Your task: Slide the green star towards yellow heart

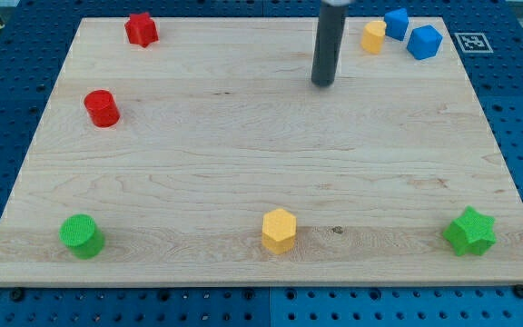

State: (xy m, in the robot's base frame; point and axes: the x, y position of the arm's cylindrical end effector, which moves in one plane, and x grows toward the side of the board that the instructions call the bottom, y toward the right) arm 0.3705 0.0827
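— Where's the green star?

— Bottom right of the tabletop, far from my tip. I have no fingers, just a bare rod.

— How will it handle?

— Light, rigid, probably slippery — I'd push a flat flank toward the yellow heart.
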